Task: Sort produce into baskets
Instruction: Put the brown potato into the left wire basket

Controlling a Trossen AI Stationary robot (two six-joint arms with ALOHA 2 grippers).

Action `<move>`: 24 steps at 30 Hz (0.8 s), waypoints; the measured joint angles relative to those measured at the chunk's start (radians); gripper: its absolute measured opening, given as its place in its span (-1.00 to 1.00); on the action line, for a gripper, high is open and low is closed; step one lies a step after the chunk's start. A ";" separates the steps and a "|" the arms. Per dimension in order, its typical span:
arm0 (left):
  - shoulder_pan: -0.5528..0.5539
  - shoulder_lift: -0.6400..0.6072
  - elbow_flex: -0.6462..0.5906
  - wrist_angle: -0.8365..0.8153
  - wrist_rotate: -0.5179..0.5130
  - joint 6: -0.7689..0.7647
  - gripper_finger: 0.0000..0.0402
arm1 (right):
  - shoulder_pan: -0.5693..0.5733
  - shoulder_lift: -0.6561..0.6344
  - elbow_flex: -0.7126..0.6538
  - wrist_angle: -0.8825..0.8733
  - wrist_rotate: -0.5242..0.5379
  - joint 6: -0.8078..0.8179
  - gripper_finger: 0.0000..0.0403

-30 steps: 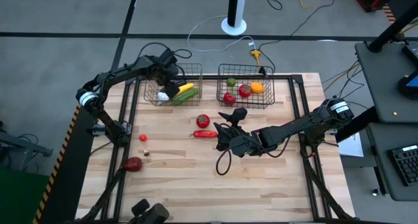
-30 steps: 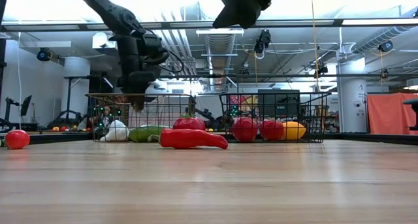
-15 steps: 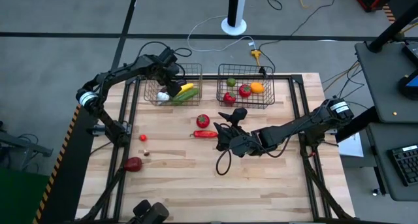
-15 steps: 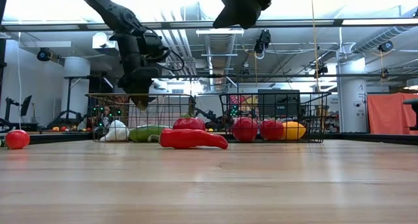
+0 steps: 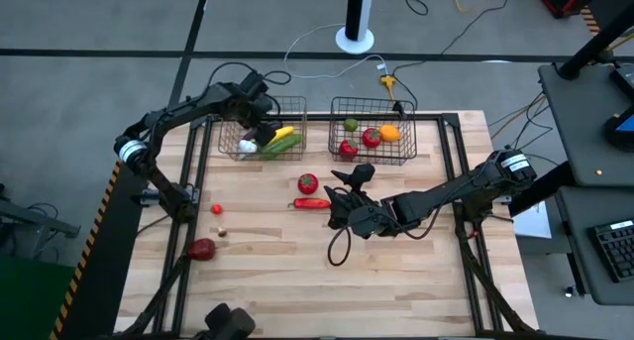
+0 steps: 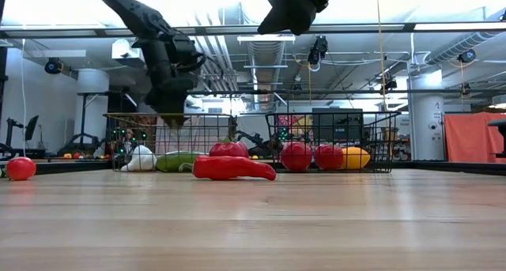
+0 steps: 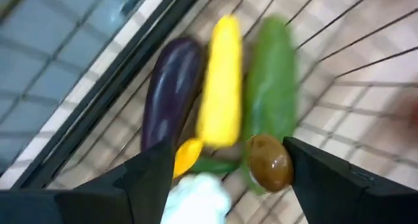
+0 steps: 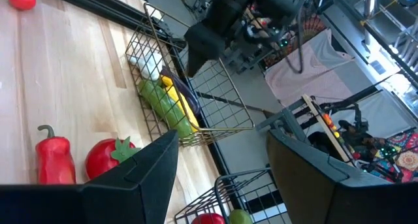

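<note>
We see the left end effector [image 5: 256, 119] over the copper basket [image 5: 297, 112] – fingers spread, nothing held. Right end effector [image 5: 342, 203] by the red pepper [image 5: 311, 203] – open, empty.

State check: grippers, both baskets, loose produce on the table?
Brownish-copper wire-mesh basket: upright, holds yellow corn, green cucumber, purple eggplant, white garlic.
Dark grey wire-mesh basket: upright, holds red tomatoes, an orange fruit.
Left gripper: jaws open, empty, over the copper basket.
Right gripper: jaws open, empty, above mid-table.
Long red pepper: lying loose on the wooden table.
Round red tomato: loose, beside the pepper.
</note>
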 joint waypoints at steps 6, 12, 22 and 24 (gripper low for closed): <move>0.003 -0.043 0.000 0.061 0.240 0.044 0.32 | 0.000 0.000 0.000 -0.002 0.000 0.001 0.11; 0.006 -0.050 0.000 0.098 0.300 0.047 0.32 | 0.000 0.000 0.000 -0.003 0.000 0.005 0.11; -0.009 -0.051 0.000 0.085 -0.085 0.005 0.32 | 0.000 0.000 0.000 -0.033 0.000 0.037 0.11; -0.012 -0.054 0.005 0.081 -0.097 -0.024 0.32 | 0.000 0.000 0.000 -0.033 0.000 0.037 0.11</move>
